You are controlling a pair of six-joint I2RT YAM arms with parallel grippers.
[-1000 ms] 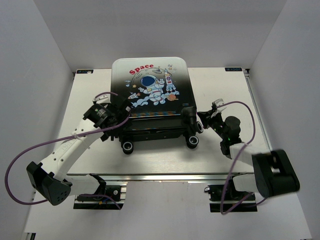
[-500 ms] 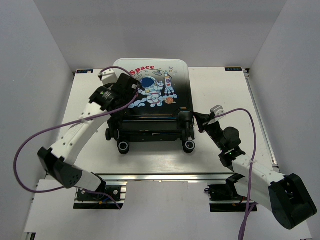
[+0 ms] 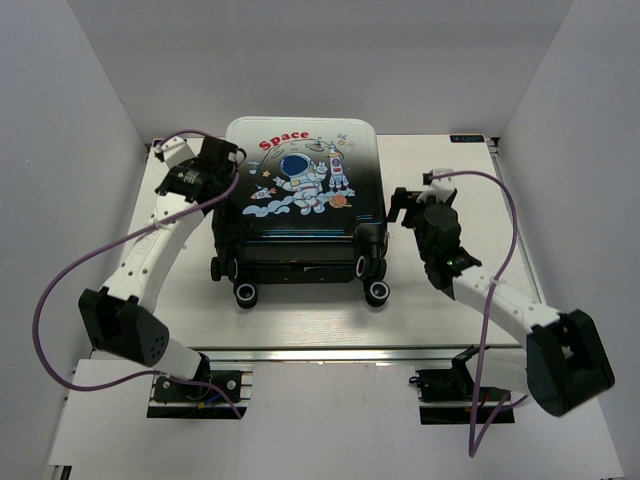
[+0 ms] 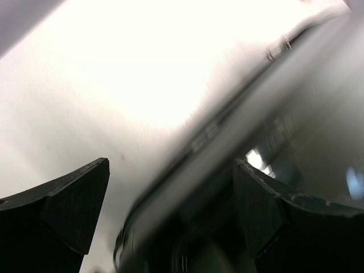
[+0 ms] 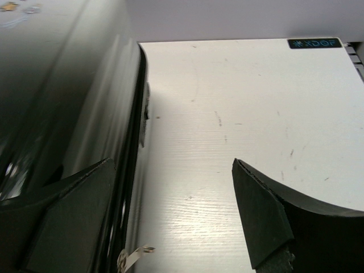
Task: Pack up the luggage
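The luggage [image 3: 300, 200] lies flat and closed on the white table [image 3: 180, 290], astronaut print up, its black wheels [image 3: 243, 293] toward the arms. My left gripper [image 3: 222, 160] is beside the middle of the luggage's left side. It is open, and the blurred left wrist view shows the left gripper [image 4: 170, 210] straddling the dark edge of the luggage [image 4: 296, 131]. My right gripper [image 3: 402, 205] hangs open just off the right side. In the right wrist view the right gripper [image 5: 173, 216] has bare table between its fingers, with the wall of the luggage [image 5: 68, 102] against the left finger.
A metal zipper pull [image 5: 132, 259] sticks out from the luggage's side seam near my right gripper. White walls close in the table at left, right and back. A rail [image 3: 330, 352] runs along the near edge, and purple cables loop off both arms.
My left arm swung from the luggage's front left corner to the middle of its left side. My right gripper left the front right wheel, moved up the right side and opened. The luggage shifted slightly.
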